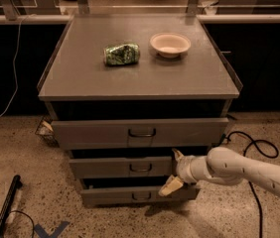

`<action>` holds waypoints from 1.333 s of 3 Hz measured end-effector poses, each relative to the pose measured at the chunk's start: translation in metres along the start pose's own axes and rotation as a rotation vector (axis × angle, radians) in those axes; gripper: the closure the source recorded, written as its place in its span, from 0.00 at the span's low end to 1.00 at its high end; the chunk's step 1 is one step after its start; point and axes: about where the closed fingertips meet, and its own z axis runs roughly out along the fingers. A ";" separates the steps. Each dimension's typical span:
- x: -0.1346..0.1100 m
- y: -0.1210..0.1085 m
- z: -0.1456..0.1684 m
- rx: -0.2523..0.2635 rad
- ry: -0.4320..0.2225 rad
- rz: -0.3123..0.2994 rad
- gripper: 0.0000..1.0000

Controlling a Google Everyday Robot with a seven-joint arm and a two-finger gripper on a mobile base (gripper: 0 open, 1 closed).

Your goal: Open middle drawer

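Gripper [171,171] at near right, fingers spread apart, empty, straddling right end of middle drawer [120,167]. Sits second in stack, slightly pulled out, loop handle [140,168] centred. Farther back on cabinet top [80,78]: green can [121,54], bowl [170,43].
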 end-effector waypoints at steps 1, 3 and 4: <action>0.020 -0.013 0.027 -0.009 0.035 0.004 0.00; 0.019 -0.018 0.038 -0.003 0.045 -0.005 0.00; 0.019 -0.018 0.038 -0.003 0.045 -0.005 0.16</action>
